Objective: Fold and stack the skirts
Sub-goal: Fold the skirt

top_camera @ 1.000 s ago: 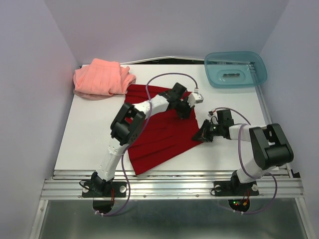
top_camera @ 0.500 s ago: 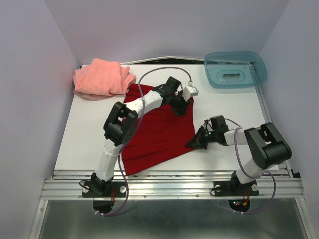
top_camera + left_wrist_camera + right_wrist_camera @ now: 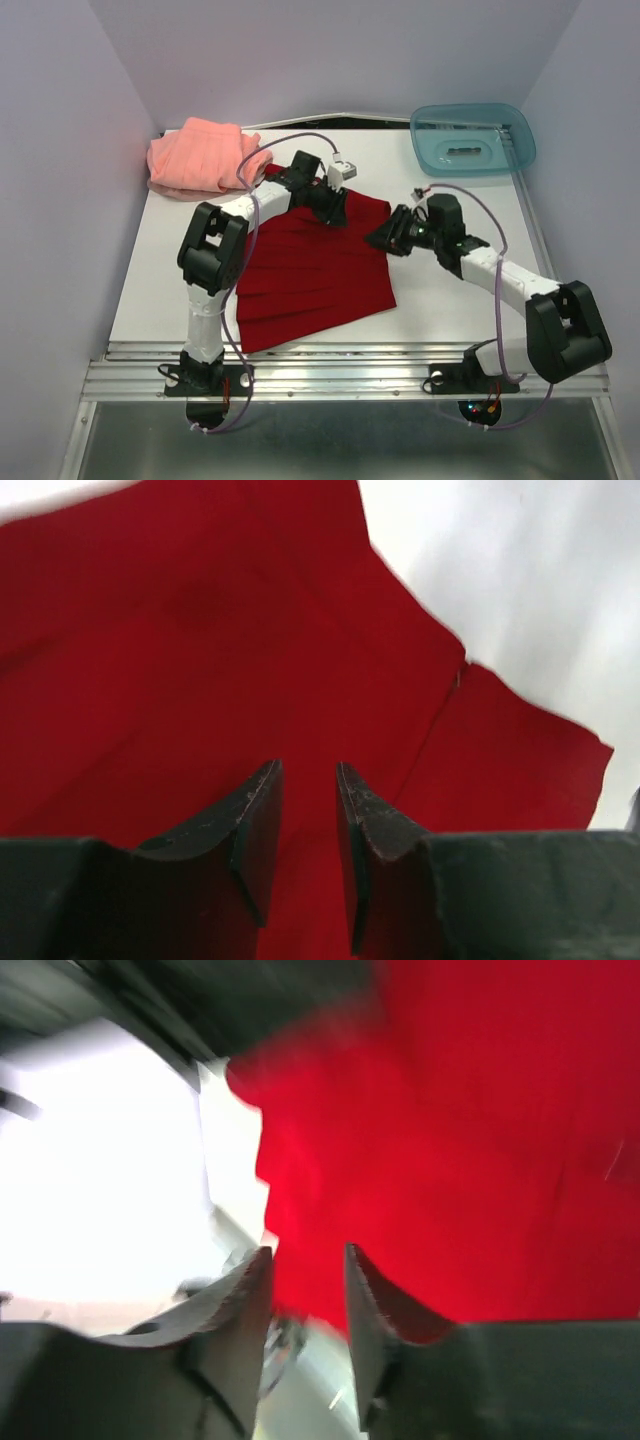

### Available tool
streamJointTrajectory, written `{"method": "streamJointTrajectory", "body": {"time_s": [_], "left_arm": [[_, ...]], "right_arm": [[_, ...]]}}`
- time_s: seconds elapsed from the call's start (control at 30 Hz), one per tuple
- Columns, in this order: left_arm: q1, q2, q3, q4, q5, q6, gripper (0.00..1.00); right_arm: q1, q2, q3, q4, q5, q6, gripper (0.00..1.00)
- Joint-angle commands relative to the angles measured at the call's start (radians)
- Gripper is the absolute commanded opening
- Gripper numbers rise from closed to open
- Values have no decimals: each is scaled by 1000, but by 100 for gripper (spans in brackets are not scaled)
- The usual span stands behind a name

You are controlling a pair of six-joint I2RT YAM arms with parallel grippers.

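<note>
Far left corner of the tabletop (image 3: 450,300): salmon-pink skirt (image 3: 195,160) lying rumpled in a heap, unmoved since a second ago. Left gripper (image 3: 332,203) is seen over the far edge of the red pleated skirt (image 3: 310,270), further left than before; its fingers (image 3: 255,820) are parted by a narrow gap with nothing pinched, the red cloth spread beneath them. The red pleated skirt is now laid flat in the middle of the tabletop, its far corner just touching the pink heap; the right corner, lifted and bunched a second ago, is let down and the right edge runs straight. Right gripper (image 3: 385,237) is noted just beside the skirt's far right corner, further from the bases than before; its fingers (image 3: 240,1300) are apart, the view blurred, no cloth seen between them. Far right: teal tray (image 3: 425,150), unchanged.
</note>
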Motion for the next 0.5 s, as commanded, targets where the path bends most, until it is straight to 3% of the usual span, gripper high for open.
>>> {"method": "streamJointTrajectory", "body": {"time_s": [0.0,0.07,0.17,0.4,0.47], "left_arm": [[-11,-138,-84,87,81,-14,39],[-14,-150,-97,75,81,0,38],[-26,-152,-132,76,77,20,35],[-80,-120,-161,95,61,20,31],[-83,-111,-169,105,55,9,31]], "right_arm": [[-42,-44,165,-161,233,-329,42],[-68,-23,211,-175,380,-437,36],[-152,110,299,-97,391,-462,32],[-191,390,502,-19,91,-401,25],[-191,462,548,48,-13,-316,25]]}}
